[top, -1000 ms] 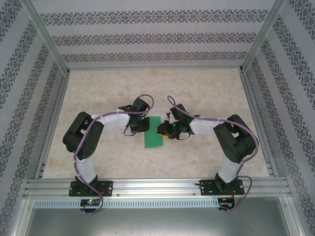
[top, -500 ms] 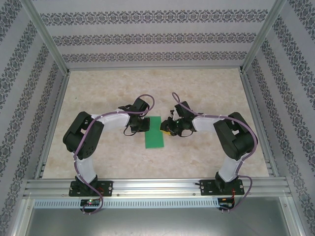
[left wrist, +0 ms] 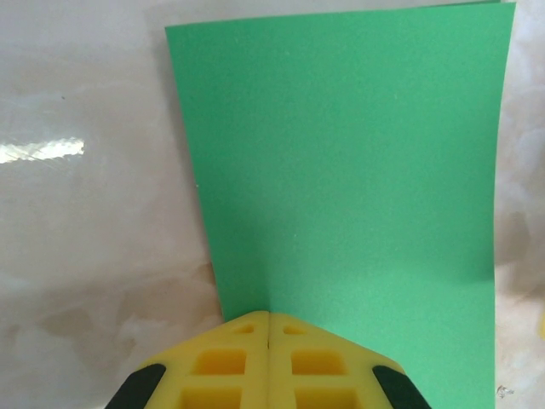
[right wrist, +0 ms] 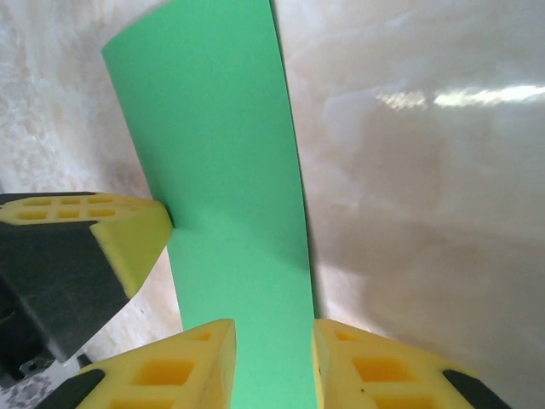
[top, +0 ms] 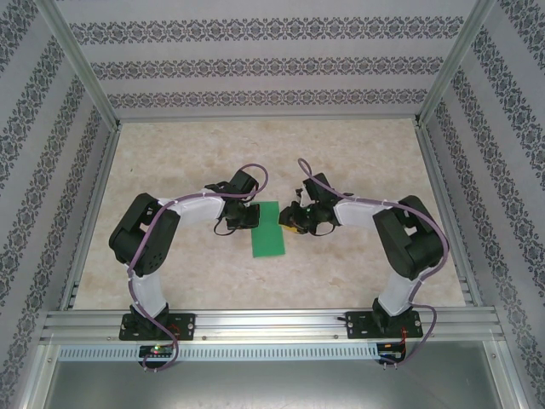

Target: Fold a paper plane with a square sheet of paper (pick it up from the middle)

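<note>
My left end effector [left wrist: 269, 317] is resting, fingers together, on one long edge of the green sheet of paper [left wrist: 341, 170]. My right end effector [right wrist: 272, 331] is hovering with fingers apart at the opposite edge. The sheet is lying flat as a narrow rectangle mid-desk [top: 358, 153], between both arms.

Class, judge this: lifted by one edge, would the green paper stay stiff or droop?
Probably droops: the green paper looks thin and lies flat. Likely slides if pushed, since the table shows glossy glare.
</note>
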### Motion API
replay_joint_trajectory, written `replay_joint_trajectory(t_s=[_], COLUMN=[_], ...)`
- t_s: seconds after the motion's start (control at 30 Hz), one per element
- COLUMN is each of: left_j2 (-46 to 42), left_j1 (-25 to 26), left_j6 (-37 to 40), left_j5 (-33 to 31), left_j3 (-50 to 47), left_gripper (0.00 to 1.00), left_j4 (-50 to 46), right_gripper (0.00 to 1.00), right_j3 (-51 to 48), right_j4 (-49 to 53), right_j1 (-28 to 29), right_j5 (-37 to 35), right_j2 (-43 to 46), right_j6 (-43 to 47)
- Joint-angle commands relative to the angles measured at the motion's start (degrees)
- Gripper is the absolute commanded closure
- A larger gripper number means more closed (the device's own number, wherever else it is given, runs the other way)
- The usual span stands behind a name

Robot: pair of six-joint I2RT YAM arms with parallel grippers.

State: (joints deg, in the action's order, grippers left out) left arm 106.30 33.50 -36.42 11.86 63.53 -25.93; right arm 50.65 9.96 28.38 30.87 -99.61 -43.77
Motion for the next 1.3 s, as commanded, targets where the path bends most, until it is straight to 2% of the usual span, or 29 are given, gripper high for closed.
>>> replay_joint_trajectory(t_s=[0.0,0.1,0.2,0.53,0.8,1.03,1.13,1.17,1.27], left_j2=[1.6,1.5,1.8,2.0,2.1,2.4,1.6,1.4,0.1], left_j1=[-0.3,-0.2,-0.2,-0.2,-0.3,-0.2,-0.2,-0.2,-0.2], left_j6=[1.2,1.3,1.4,1.4,2.4,5.1,6.0,6.2,6.6], left_j5=[-0.2,0.1,0.9,1.2,1.7,-0.3,-0.5,-0.7,-1.6], left_j3=[0.3,0.3,0.6,0.8,0.1,1.1,0.7,0.7,0.5], left_gripper=[1.00,1.00,1.00,1.00,1.00,1.00,1.00,1.00,0.99], left_j4=[-1.5,-1.2,-1.0,-1.0,-0.2,-1.8,-1.3,-1.1,-0.9], right_gripper=[0.70,0.72,0.73,0.74,0.76,0.74,0.78,0.82,0.85], right_j3=[-1.1,-1.7,-2.2,0.0,-0.8,3.4,6.0,6.4,6.6], right_j4=[3.9,4.6,1.3,-0.3,-5.9,-4.4,-1.3,-1.0,-0.6], right_j1=[0.5,1.2,1.6,4.4,3.2,1.7,1.2,1.0,0.4], right_j5=[-3.5,-5.2,-2.0,-2.1,2.1,3.9,4.4,4.7,5.2], right_j2=[2.4,2.0,0.7,-2.7,-1.8,-5.2,-7.6,-8.1,-8.5], right_j6=[2.0,1.6,0.0,-0.9,-2.1,0.3,2.5,3.0,2.8])
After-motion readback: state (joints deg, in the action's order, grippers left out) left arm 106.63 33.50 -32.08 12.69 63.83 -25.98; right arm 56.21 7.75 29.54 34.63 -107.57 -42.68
